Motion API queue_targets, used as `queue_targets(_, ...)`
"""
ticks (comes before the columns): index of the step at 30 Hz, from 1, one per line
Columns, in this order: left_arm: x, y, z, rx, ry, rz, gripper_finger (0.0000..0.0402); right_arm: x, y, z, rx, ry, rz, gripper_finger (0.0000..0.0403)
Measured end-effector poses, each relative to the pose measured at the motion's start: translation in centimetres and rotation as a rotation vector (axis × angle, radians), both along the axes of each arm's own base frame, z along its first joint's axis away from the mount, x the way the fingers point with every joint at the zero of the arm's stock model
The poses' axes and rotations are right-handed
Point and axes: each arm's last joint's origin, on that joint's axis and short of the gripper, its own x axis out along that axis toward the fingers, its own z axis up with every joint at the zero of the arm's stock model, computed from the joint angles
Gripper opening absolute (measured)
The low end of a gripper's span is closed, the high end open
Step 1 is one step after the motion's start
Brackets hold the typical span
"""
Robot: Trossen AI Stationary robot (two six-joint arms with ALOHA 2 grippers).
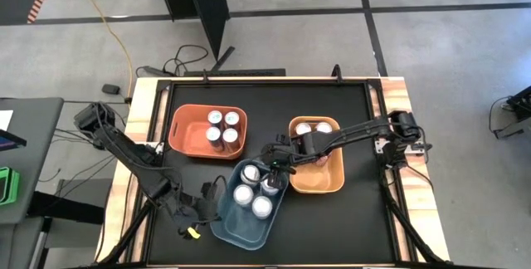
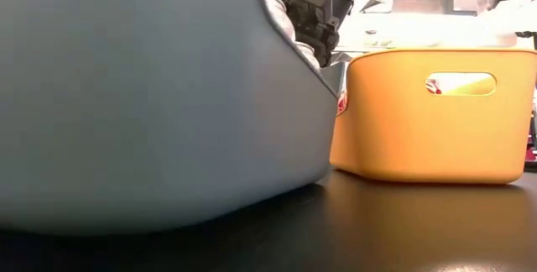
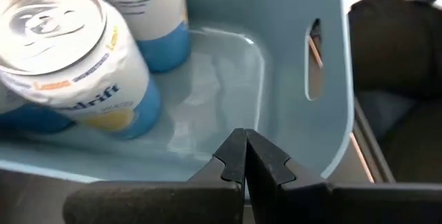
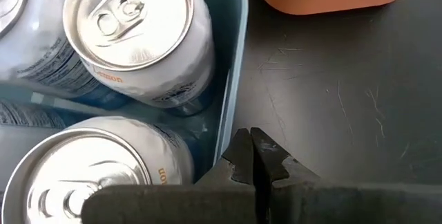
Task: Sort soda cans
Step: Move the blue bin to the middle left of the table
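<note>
A blue bin (image 1: 249,232) holds several silver-and-blue soda cans (image 1: 253,194), standing upright on its floor (image 3: 228,72). My left gripper (image 3: 245,158) is shut at the bin's near-left wall (image 1: 217,215), its tips over the rim. My right gripper (image 4: 254,151) is shut just outside the bin's far-right rim (image 4: 235,79), above the black table. An orange bin (image 1: 178,132) at the far left holds several cans (image 1: 222,128). A yellow bin (image 1: 319,182) to the right holds cans (image 1: 314,128) at its far end. My left gripper has its shut tips at the blue bin's rim (image 3: 173,167), slanting down from the table's left; I cannot tell whether it touches. My right gripper has its shut tips beside the outer face of the bin's wall (image 4: 231,124), slanting down from the right; I cannot tell whether it touches.
The three bins stand close together mid-table; the blue bin (image 2: 126,96) nearly touches the yellow bin (image 2: 428,121). Bare black table (image 1: 348,227) lies to the near right and along the far edge. A raised rim (image 1: 377,103) frames the table.
</note>
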Motion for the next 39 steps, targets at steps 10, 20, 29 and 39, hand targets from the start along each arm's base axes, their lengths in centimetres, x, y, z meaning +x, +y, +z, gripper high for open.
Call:
queue_targets(10, -0.7, 0.9, 0.3, 0.104, 0.128, 0.099, 0.0, -0.1, 1.0, 0.0, 0.002, 0.0, 0.024, 0.0004)
queue_targets(20, -1.1, 1.4, 0.6, 0.194, 0.16, 0.161, 0.0, -0.4, 2.4, 0.0, 0.002, -0.004, 0.061, 0.0004)
queue_targets(29, -1.5, 2.1, 0.4, 0.265, 0.181, 0.228, 0.0, -0.5, 3.8, 0.1, 0.005, -0.021, 0.097, 0.0004)
queue_targets(39, -1.7, 2.5, 0.2, 0.327, 0.176, 0.273, 0.0, -0.3, 4.5, 0.3, 0.012, -0.063, 0.125, 0.0004)
